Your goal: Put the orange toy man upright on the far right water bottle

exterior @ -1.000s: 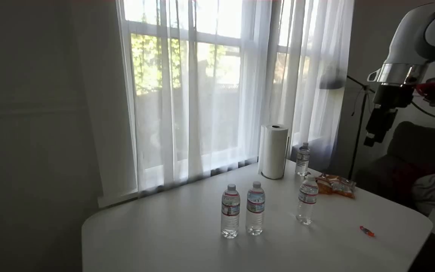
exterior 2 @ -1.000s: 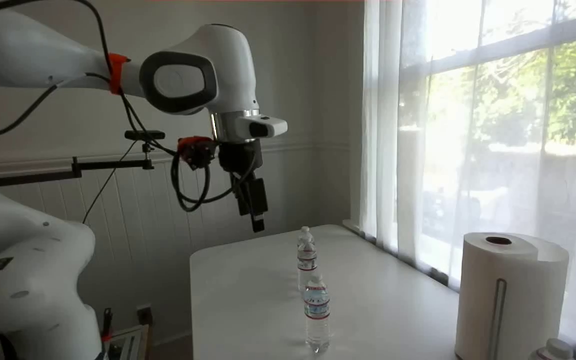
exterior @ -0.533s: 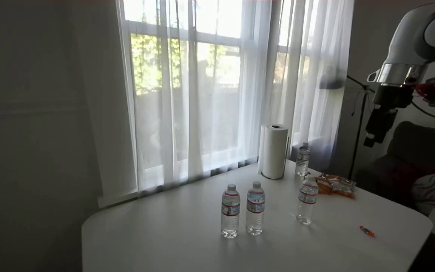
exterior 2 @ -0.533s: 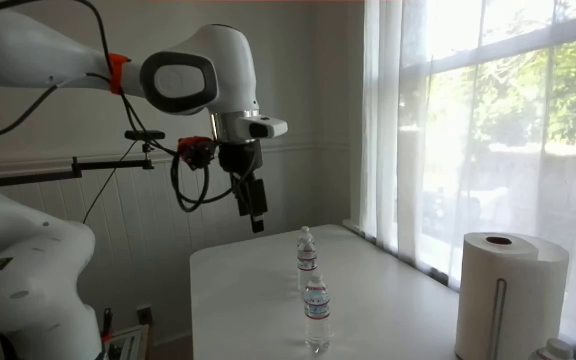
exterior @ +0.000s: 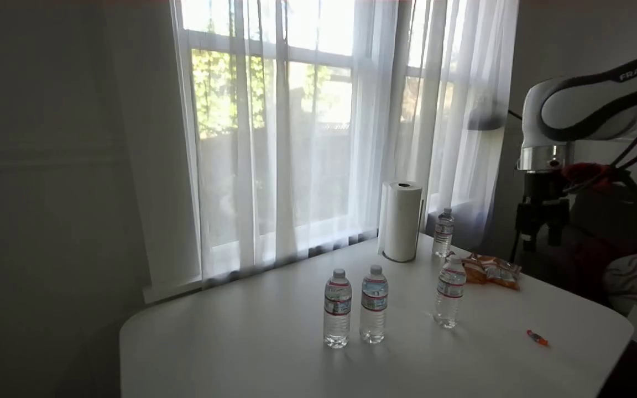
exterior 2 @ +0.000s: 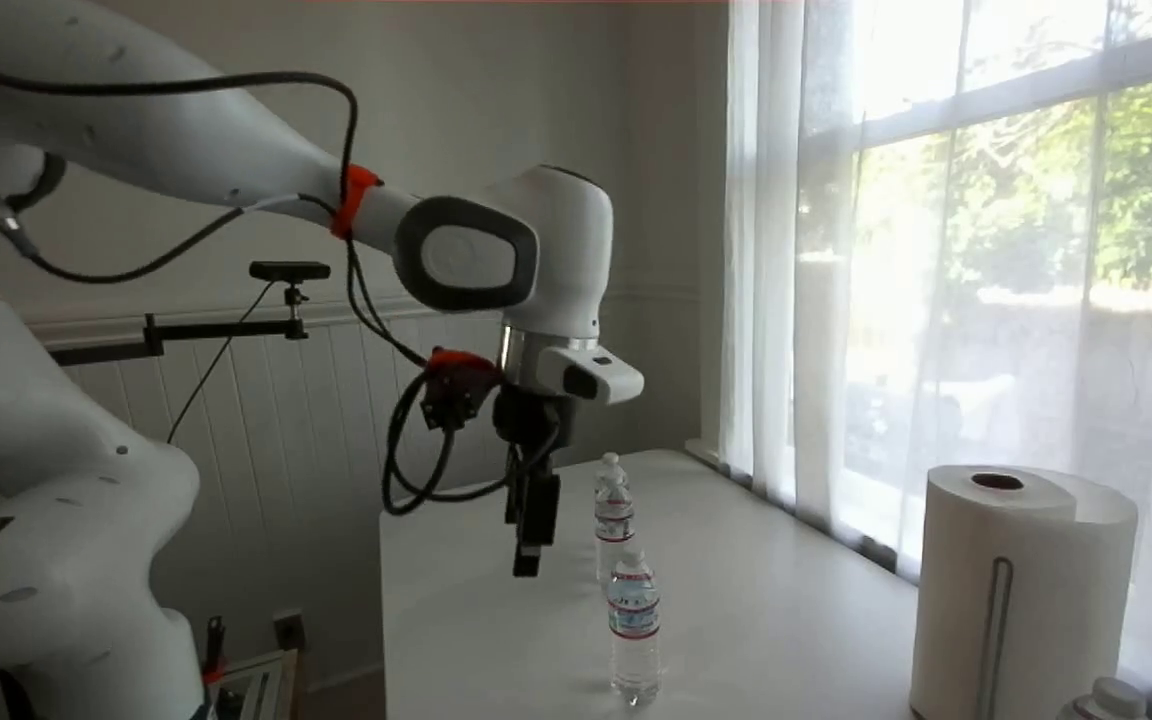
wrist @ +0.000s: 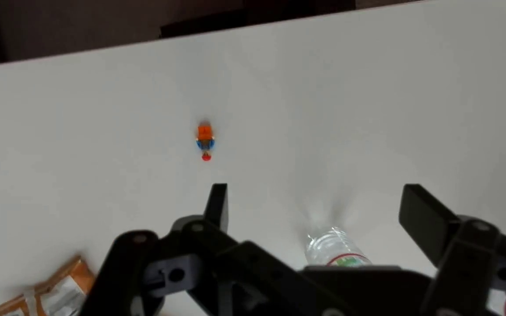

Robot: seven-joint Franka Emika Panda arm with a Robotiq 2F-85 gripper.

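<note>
The orange toy man (exterior: pixel 537 338) lies flat on the white table. In the wrist view the toy man (wrist: pixel 205 140) has orange legs toward the table edge and a red head toward my gripper. My gripper (wrist: pixel 316 189) is open and empty, its fingers wide apart, above the table. It also shows in both exterior views (exterior: pixel 541 241) (exterior 2: pixel 526 562). Several clear water bottles stand upright. The rightmost bottle (exterior: pixel 450 296) in an exterior view shows partly below my palm in the wrist view (wrist: pixel 338 250). Another stands behind it (exterior: pixel 443 235). I cannot tell which is the far right one.
Two bottles (exterior: pixel 338 309) (exterior: pixel 374 307) stand side by side. A paper towel roll (exterior: pixel 401 224) stands near the window, also in an exterior view (exterior 2: pixel 1021 600). Orange packets (exterior: pixel 492 271) lie behind the rightmost bottle. The table edge (wrist: pixel 103 49) crosses the top of the wrist view.
My gripper has come lower, moved left in one exterior view and right in another, and turned so both fingers show apart. The toy man and bottles have not moved.
</note>
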